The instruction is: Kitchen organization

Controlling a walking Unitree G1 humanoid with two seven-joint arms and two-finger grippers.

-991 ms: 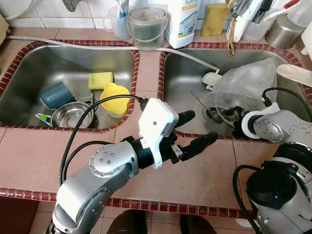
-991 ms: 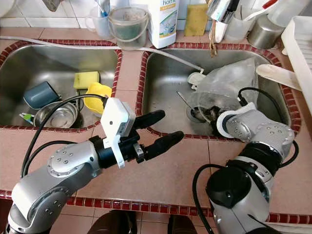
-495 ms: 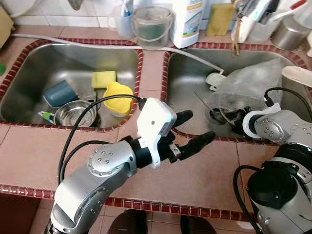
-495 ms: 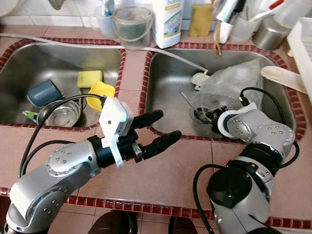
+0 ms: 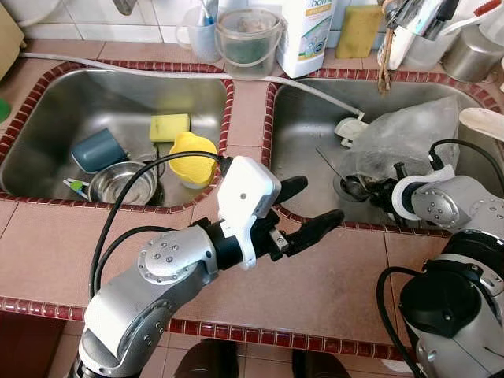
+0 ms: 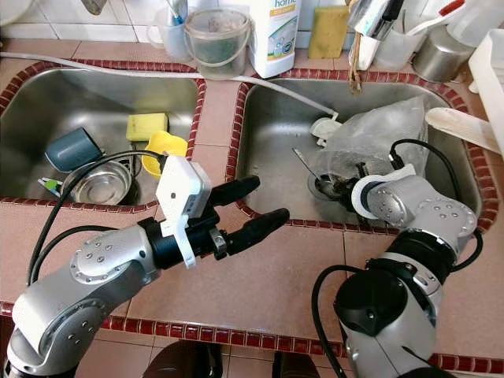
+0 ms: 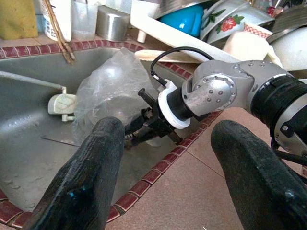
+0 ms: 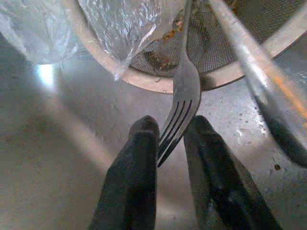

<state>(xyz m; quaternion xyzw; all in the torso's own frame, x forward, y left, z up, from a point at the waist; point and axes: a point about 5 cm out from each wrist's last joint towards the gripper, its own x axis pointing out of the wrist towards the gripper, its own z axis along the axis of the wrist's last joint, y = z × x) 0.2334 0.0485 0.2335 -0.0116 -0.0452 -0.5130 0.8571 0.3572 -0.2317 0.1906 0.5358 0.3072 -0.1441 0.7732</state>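
- Left sink (image 5: 47, 102): a blue cup (image 5: 93, 150) on its side, a steel bowl (image 5: 122, 185) just beside it, a yellow sponge (image 5: 169, 127) and a yellow cup (image 5: 193, 155) near the right wall.
- Tiled counter (image 5: 346, 276) in front of both sinks: the left gripper (image 5: 309, 209) hovers above it, near the divider, fingers spread wide and holding nothing.
- Right sink (image 5: 303, 126): a crumpled clear bag (image 5: 402, 138) lies over a mesh strainer (image 8: 211, 52) at the drain.
- A fork (image 8: 181, 103) lies with its tines pointing out over the strainer's rim.
- The right gripper (image 8: 171, 139) is down in this sink, its two fingers closed narrowly around the fork's tines.
- Back ledge: a lidded tub (image 5: 248, 39) and a white bottle (image 5: 309, 31).
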